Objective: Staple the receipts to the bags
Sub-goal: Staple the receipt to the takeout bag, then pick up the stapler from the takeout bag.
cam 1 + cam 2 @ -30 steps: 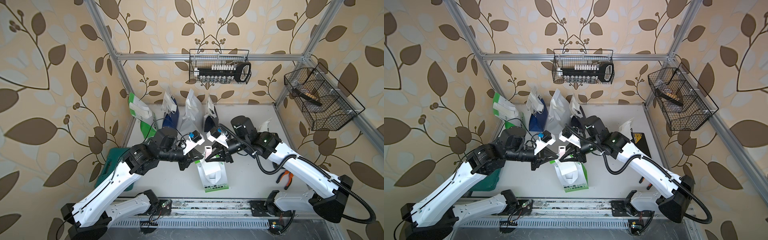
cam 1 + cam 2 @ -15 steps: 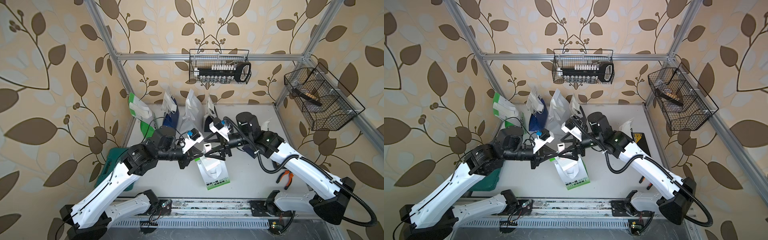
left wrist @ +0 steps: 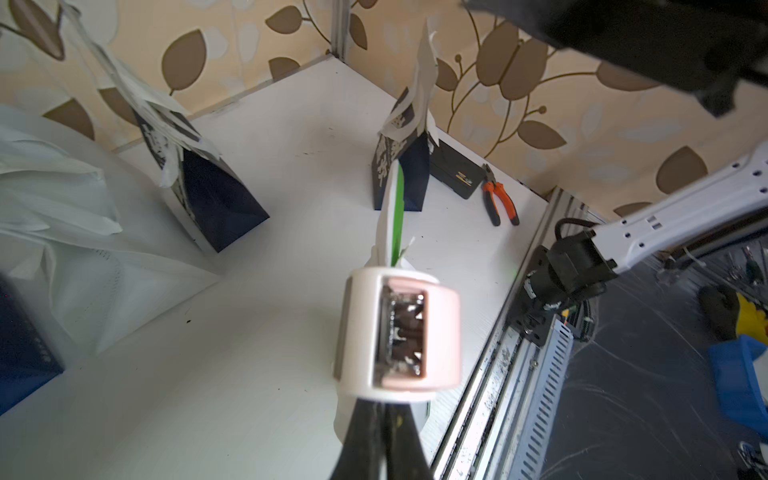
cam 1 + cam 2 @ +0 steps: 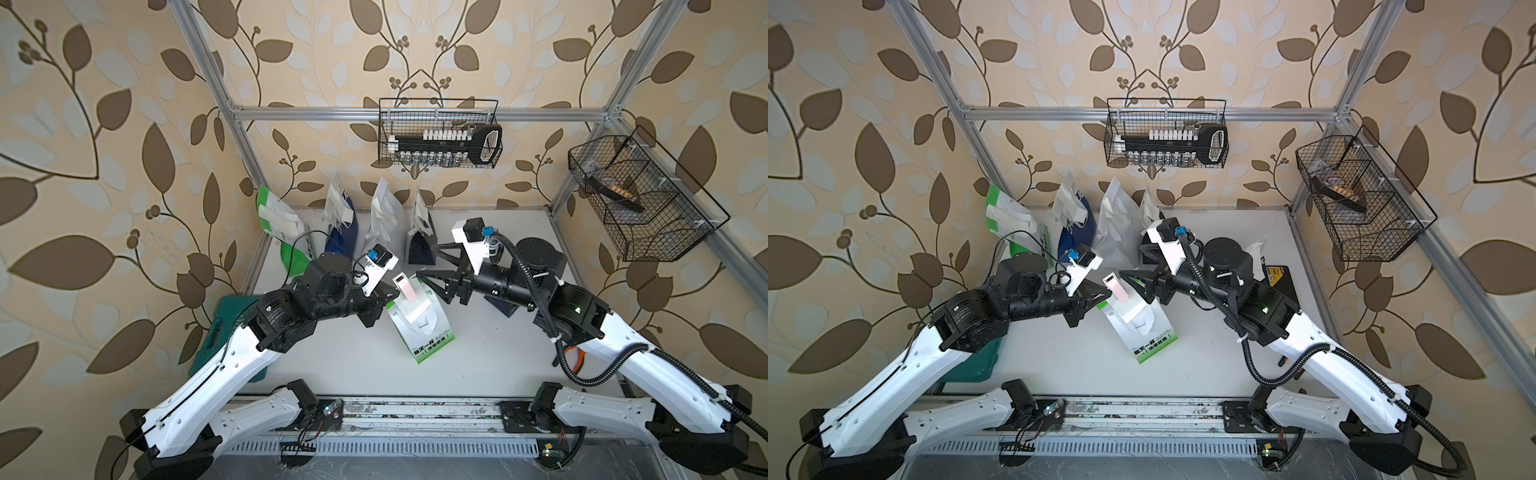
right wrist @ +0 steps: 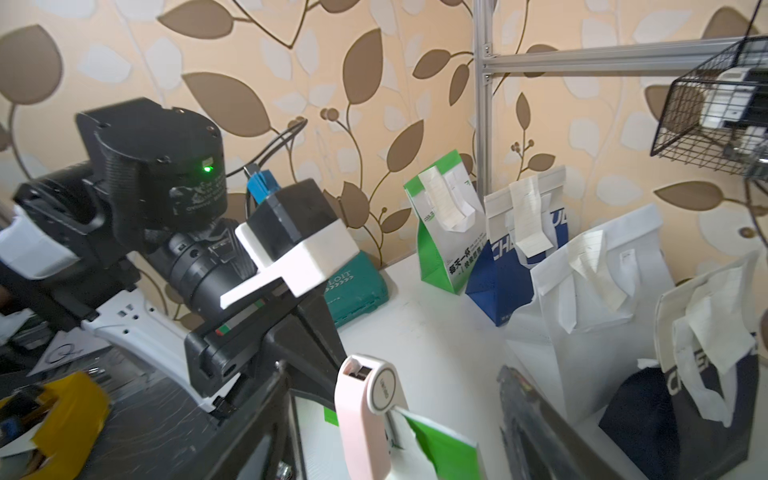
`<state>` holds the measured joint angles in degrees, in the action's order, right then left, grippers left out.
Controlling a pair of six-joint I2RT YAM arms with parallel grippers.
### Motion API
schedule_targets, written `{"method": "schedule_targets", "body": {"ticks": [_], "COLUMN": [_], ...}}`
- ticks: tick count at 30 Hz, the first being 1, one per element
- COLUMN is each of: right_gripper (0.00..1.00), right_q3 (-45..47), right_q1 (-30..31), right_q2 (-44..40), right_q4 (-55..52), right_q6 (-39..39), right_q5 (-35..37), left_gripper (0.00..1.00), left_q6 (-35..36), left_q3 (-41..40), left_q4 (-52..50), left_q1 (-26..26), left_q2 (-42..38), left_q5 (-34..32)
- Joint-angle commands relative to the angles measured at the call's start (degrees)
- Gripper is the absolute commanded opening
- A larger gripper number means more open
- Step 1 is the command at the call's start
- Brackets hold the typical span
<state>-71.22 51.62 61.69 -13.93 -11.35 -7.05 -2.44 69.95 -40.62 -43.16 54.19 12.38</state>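
A green-and-white bag (image 4: 430, 336) (image 5: 440, 449) leans mid-table with a white receipt (image 4: 412, 308) at its top edge. A pink-and-white stapler (image 4: 404, 286) (image 3: 399, 332) bites that edge, and my left gripper (image 4: 388, 293) (image 3: 380, 415) is shut on the edge. My right gripper (image 4: 426, 262) (image 5: 395, 370) is open, its fingers apart just to the right of the stapler's head without touching it. Along the back wall stand bags with receipts hanging on them: green-and-white (image 5: 440, 232), blue (image 5: 498, 282), white (image 5: 590, 299) and navy (image 5: 681, 407). A further navy bag (image 3: 409, 174) stands behind the right arm.
A teal case (image 4: 224, 332) lies at the left table edge under my left arm. Orange-handled pliers (image 3: 498, 199) and a black box (image 3: 455, 172) sit at the right side. Wire baskets hang on the back wall (image 4: 440, 133) and the right wall (image 4: 640, 199).
My right gripper has opened and pulled back a little to the right from the stapler. The left gripper still holds the bag's top edge.
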Motion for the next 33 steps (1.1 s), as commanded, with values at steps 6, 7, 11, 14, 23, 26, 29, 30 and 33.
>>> {"method": "schedule_targets", "body": {"ticks": [6,7,11,14,23,26,29,30,33], "right_gripper": [0.73,0.73,0.69,0.66,0.46,0.30,0.13,0.10,0.02], "right_q3": [1.6,1.6,1.2,0.6,-1.3,-1.7,-1.9,-1.8,-1.8], "right_q1": [8.9,9.2,9.7,9.8,10.2,10.3,10.7,10.8,11.0], "right_q2": [4.5,4.8,6.6,8.0,11.3,12.0,12.4,12.4,12.5], "right_q4": [-0.5,-0.1,0.3,0.0,-1.3,-1.3,-0.3,0.4,3.4], "right_q6": [1.3,1.4,1.7,1.7,2.5,2.6,2.5,2.5,2.0], "right_q5": [18.3,18.6,17.9,18.4,18.8,19.6,21.0,21.7,25.1], "left_gripper": [0.00,0.00,0.00,0.00,0.00,0.00,0.00,0.00,0.00], "left_q6": [-6.2,-6.2,-6.5,-6.5,-6.3,-6.4,-6.6,-6.8,-7.5], "left_q3": [1.9,1.7,1.9,1.9,2.7,2.9,3.3,3.4,3.8], "left_q4": [1.8,1.8,1.1,1.0,0.8,0.7,0.2,-0.1,-1.1], "left_q1": [-0.4,-0.4,-0.4,-0.5,-0.6,-0.6,-0.6,-0.6,-0.6], "left_q2": [0.4,0.2,0.2,0.1,-0.1,0.2,0.6,0.8,1.4], "left_q5": [-4.3,-4.0,-4.1,-3.4,-2.4,-1.6,-1.7,-1.6,-2.3]}}
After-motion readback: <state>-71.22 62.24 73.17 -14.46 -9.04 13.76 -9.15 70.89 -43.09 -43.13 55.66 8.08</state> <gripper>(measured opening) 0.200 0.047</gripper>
